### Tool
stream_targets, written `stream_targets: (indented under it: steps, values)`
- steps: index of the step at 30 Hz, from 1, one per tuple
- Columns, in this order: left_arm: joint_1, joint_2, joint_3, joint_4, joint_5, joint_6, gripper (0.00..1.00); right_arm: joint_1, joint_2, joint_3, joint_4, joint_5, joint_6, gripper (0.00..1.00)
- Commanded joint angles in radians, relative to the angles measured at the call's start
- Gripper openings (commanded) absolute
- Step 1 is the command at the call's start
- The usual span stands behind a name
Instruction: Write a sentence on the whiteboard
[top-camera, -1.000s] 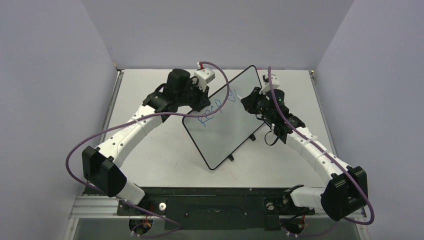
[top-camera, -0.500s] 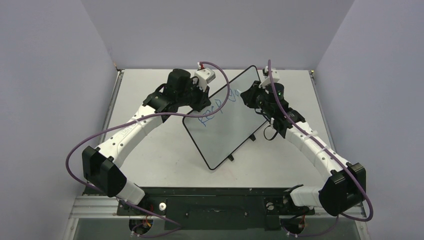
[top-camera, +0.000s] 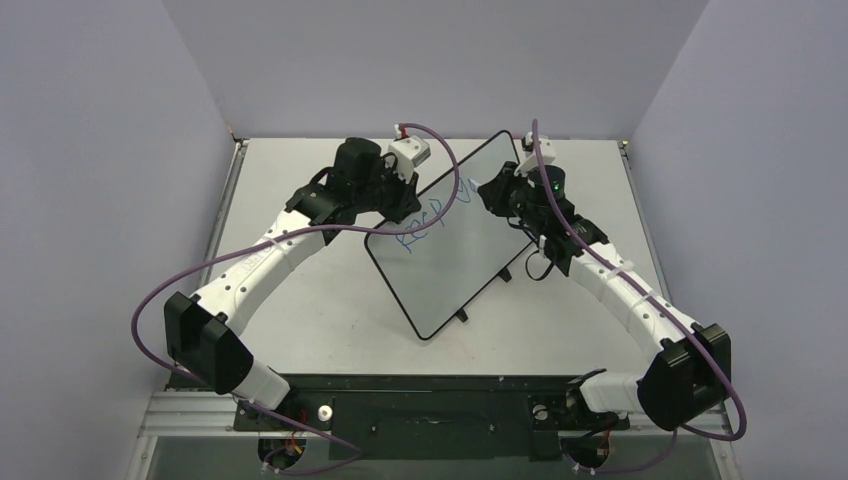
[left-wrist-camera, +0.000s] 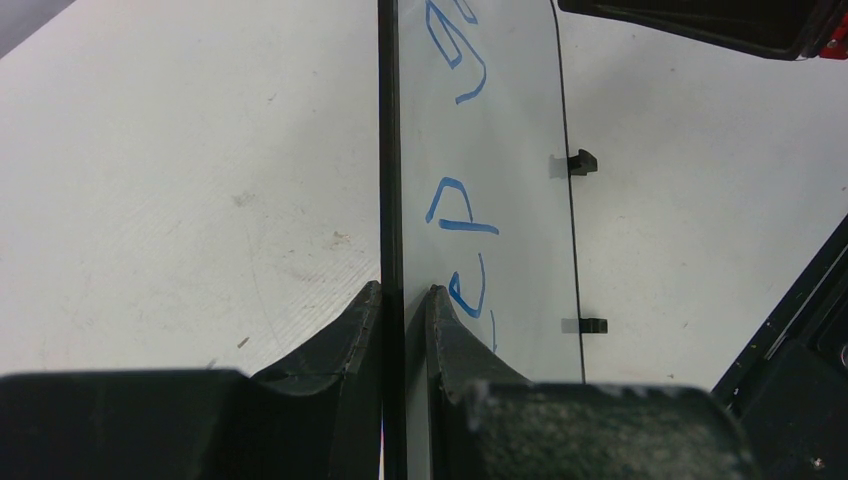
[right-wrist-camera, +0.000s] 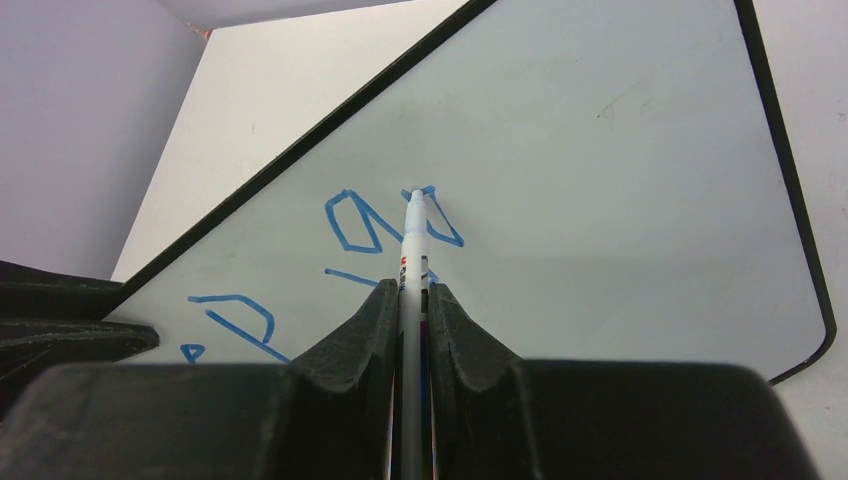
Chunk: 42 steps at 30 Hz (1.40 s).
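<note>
— What's the left claw (left-wrist-camera: 403, 295) doing?
— It's pinched shut on the rim of the whiteboard (top-camera: 455, 262), one finger on each face. The right claw (right-wrist-camera: 413, 290) is clamped on a marker (right-wrist-camera: 412, 245), its tip at the blue sentence (top-camera: 432, 215)
— Where's the board?
— Mid-table (top-camera: 300, 300), skewed between both arms. I can't quite tell whether it's tipped up
— How would it handle?
— Stiff, thin and light, I'd guess. It's glossy, so it would slide. Hold it by the black rim, clear of the ink
</note>
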Motion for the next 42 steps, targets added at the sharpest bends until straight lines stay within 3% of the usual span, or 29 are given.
stream_targets:
  steps: [1, 8, 13, 22, 42]
  values:
    - [-0.016, 0.006, 0.01, -0.039, -0.047, 0.101, 0.0, 0.024, 0.004, 0.034, 0.022, -0.027, -0.005, 0.0]
    - [-0.017, 0.002, 0.007, -0.037, -0.05, 0.101, 0.0, 0.025, -0.001, 0.033, 0.014, -0.011, -0.009, 0.0]
    - [-0.017, 0.003, 0.006, -0.034, -0.062, 0.1, 0.0, 0.015, -0.049, 0.019, -0.023, 0.092, -0.051, 0.0]
    - [-0.017, 0.004, 0.005, -0.034, -0.067, 0.1, 0.0, -0.006, -0.114, 0.031, -0.043, 0.081, -0.063, 0.0]
    - [-0.017, 0.0, 0.002, -0.033, -0.064, 0.102, 0.0, -0.045, -0.015, 0.081, -0.024, 0.057, -0.044, 0.0]
